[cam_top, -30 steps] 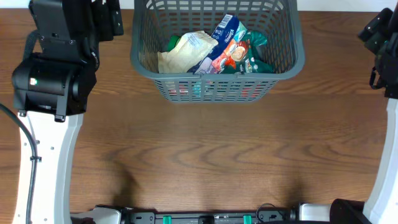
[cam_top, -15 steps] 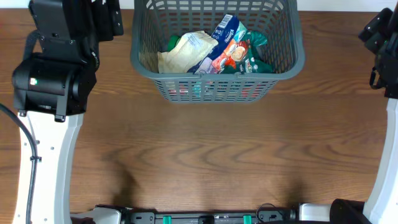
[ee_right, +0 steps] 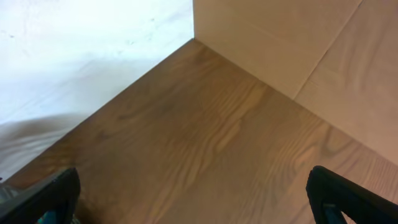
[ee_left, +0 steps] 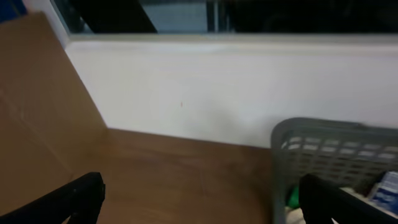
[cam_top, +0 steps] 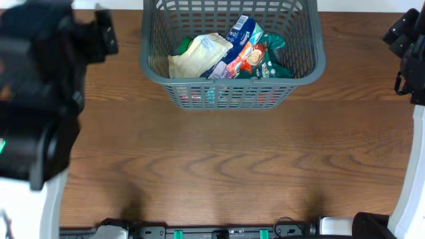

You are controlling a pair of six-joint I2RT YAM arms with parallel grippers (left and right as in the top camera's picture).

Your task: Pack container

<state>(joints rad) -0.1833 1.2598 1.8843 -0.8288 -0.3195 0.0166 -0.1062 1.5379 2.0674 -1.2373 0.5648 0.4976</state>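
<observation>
Though overhead crops the container (cam_top: pixel 229 94) at far centre, packets (cam_top: pixel 246 56) show inside; left wrist catches only its corner. Both the left gripper (ee_left: pixel 199 190) and right gripper (ee_right: pixel 193 183) gape wide, holding nothing.

The container (cam_top: pixel 232 93) is a large dark grey plastic basket, rectangular, with slotted lattice walls and a thick rounded rim. It stands upright on the table (cam_top: pixel 219 166), at the far edge and about midway across, its long sides running along that edge. Inside lies a loose heap of packets (cam_top: pixel 229 56): a pale yellow one to the left, a blue, red and white one leaning across the middle, and a green one to the right
</observation>
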